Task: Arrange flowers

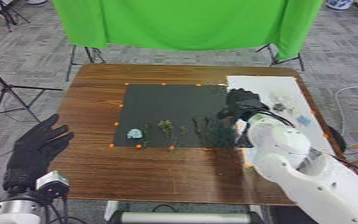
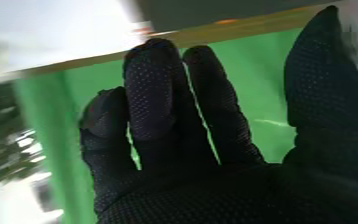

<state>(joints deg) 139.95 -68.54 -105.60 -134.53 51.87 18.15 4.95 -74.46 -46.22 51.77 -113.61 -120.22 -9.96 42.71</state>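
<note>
Left robot hand (image 1: 39, 145) is hanging open at the table (image 1: 149, 175) edge. Pale blue flower (image 1: 135, 133) and green sprigs (image 1: 165, 126) are lying on the dark mat (image 1: 162, 102), probably handling light, soft, easily crushed (stems likely bending); low stem pinches are looking safest. Right robot hand (image 1: 240, 97) is hovering open by the white sheet (image 1: 264, 85). No legible labels are showing.

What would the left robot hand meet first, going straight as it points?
Perhaps the wooden table's left edge; otherwise the left robot hand seems free until the green cloth. Depth is unclear.
</note>
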